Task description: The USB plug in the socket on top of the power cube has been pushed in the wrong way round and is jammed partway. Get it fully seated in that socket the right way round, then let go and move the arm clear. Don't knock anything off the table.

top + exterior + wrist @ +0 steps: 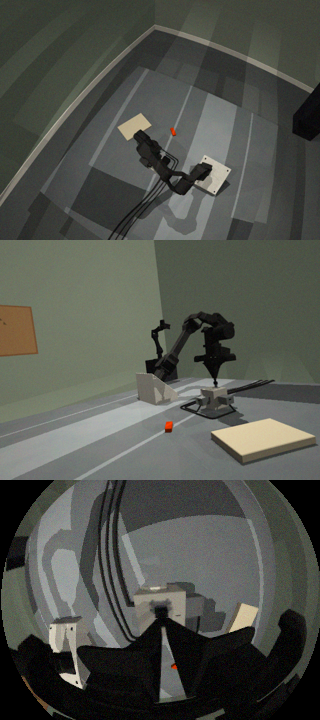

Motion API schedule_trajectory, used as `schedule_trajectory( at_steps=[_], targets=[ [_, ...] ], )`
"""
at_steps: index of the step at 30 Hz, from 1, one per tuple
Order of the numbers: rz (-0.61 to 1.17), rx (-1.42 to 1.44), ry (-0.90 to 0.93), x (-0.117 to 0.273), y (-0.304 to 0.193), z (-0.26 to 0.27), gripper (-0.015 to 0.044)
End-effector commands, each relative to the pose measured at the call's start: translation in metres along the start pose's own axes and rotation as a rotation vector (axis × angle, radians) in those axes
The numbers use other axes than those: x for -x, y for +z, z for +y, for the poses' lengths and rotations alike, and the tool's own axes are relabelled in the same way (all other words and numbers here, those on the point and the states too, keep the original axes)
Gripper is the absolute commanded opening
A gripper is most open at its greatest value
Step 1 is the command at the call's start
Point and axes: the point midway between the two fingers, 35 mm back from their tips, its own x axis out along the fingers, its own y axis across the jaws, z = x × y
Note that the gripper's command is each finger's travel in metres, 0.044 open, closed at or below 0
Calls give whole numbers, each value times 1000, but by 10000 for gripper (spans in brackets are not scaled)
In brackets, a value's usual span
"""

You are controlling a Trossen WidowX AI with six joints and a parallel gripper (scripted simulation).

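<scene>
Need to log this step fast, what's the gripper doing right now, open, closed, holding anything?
Gripper: closed on the USB plug, pointing straight down over the top socket of the power cube.

Matte black jointed arm [178, 343] of blocky, faceted links, seated on a pale grey square base plate [219, 175] with a dark screw at each visible corner. Dark two-finger gripper [214, 376] tapering downward to a narrow point beneath a wide black crossbar. No markings legible anywhere.
</scene>
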Motion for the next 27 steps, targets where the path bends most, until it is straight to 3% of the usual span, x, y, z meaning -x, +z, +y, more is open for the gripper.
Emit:
schedule_trajectory(
  at_steps=[1,27],
  targets=[
    [3,-5,-1,-1,-1,0,0],
    [2,-5,-1,-4,-1,0,0]
  ],
)
